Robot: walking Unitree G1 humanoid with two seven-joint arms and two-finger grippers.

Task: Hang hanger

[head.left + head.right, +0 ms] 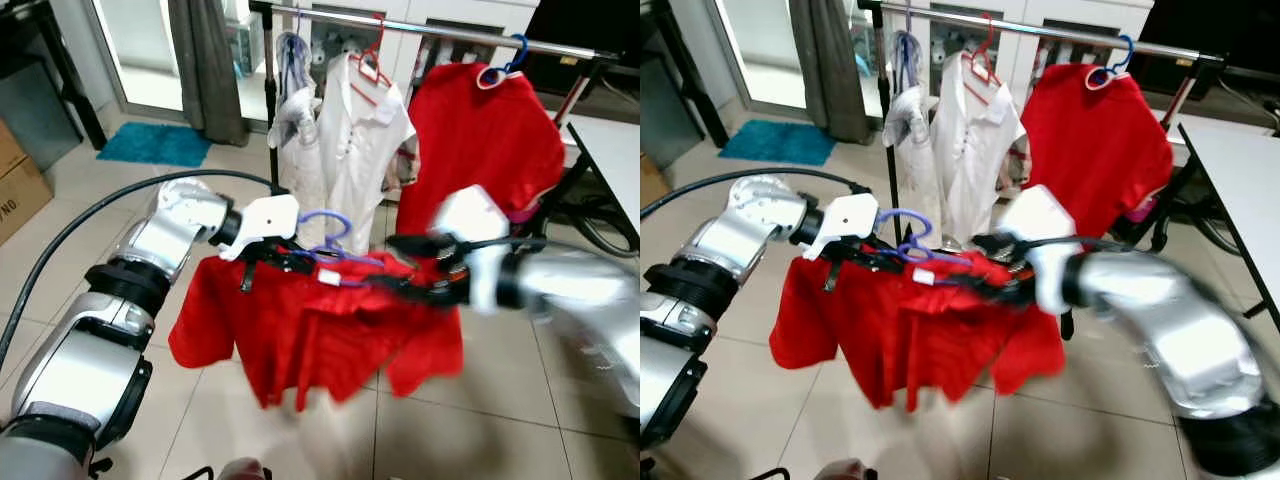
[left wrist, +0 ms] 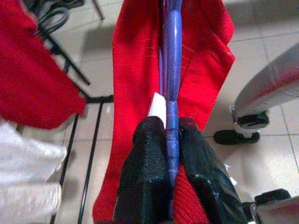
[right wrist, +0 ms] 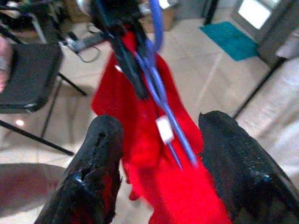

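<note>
Left gripper (image 2: 169, 154) is clamped tight on the purple hanger (image 2: 171, 56), both black fingers (image 2: 145, 168) pressed against its bar, and it holds the hanger out level in front of the rack (image 1: 440, 32). A red shirt (image 1: 310, 330) is draped over the hanger and hangs down loosely below it, with a small white tag (image 2: 158, 109) showing beside the bar just past the fingertips. The hanger's hook (image 1: 330, 228) stands up above the shirt's collar, well below the rack's rail.

Right gripper (image 3: 161, 140) sits at the other end of the hanger with its fingers spread wide — the bar runs through the gap between them, and neither pad touches it. In the head views that arm is blurred.

On the rack's rail, from left to right: a pale garment (image 1: 293, 110) bunched on a hanger near the left post, a white shirt (image 1: 362, 150) on a red hanger (image 1: 372, 62), then a second red shirt (image 1: 480, 140) on a blue hanger (image 1: 503, 65).

Below and left of the rack a teal mat (image 1: 155, 144) lies on the tiled floor (image 1: 480, 420) — a grey curtain (image 1: 205, 65) hangs beside it.
</note>
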